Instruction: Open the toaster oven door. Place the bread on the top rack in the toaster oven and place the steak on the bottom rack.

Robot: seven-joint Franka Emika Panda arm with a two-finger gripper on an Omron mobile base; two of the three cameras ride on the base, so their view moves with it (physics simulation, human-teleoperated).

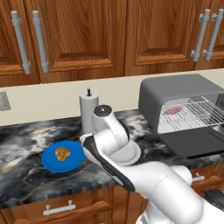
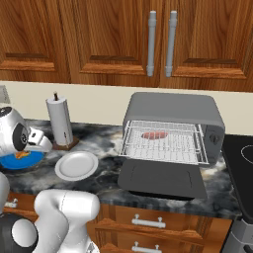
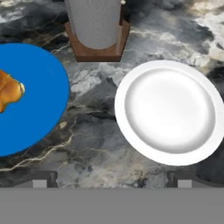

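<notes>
Left base view: the arm bends over the dark marbled counter [image 1: 26, 144], its hand hidden behind the forearm. The bread [image 1: 62, 153] lies on a blue plate [image 1: 49, 161] just left of the hand, with a white plate [image 1: 135, 154] peeking out on the other side. A paper-towel roll [image 1: 89, 109] stands behind. Well off to the right sits the toaster oven [image 1: 175, 89], its toaster oven door [image 1: 197, 141] folded down flat, and the steak [image 1: 173, 110] lies on a wire shelf inside; which of the 2 shelves it is cannot be told.

Right base view: the steak shows as a red slab inside the oven, far right of the hand, above the lowered door.

Hand view: the gripper [image 3: 114, 178] hangs above bare counter, its 2 fingertips [image 3: 43, 178] spread wide with nothing between them. The bread sits ahead and far left on the blue plate, the white plate ahead and right, the roll's wooden base straight ahead.
</notes>
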